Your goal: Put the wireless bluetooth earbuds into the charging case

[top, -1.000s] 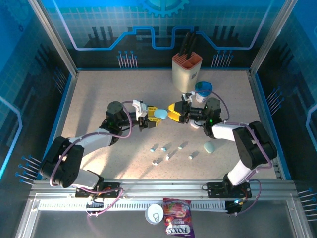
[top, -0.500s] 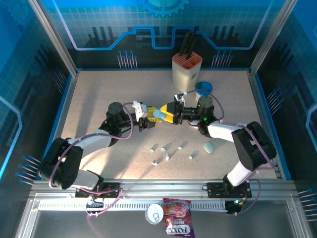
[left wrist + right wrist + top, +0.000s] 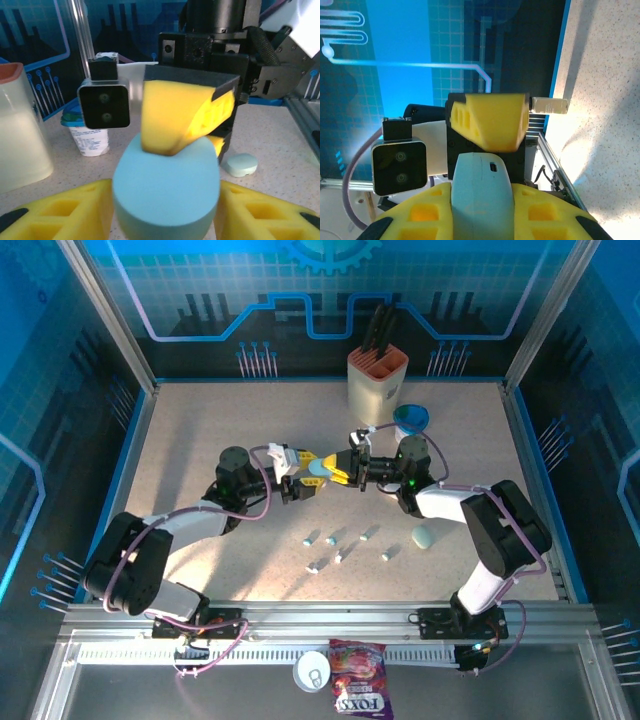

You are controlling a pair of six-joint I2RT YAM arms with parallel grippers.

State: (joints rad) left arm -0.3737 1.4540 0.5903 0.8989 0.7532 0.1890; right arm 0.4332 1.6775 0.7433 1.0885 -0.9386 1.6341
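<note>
Pinching the case [image 3: 318,468], right gripper [image 3: 331,468] faces left gripper [image 3: 306,473].

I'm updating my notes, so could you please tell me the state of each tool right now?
Left tool: flanking the pale blue case; grip cannot be told.
Right tool: closed on the pale blue case.

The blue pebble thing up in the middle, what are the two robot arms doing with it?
Both arms meet mid-table around a pale blue charging case. The right hand is closed on it; the left hand has its fingers either side, though whether they grip is hard to tell. It looks like a hand-over. The tiny earbuds lie loose on the table, and a second case rests to their right.
</note>
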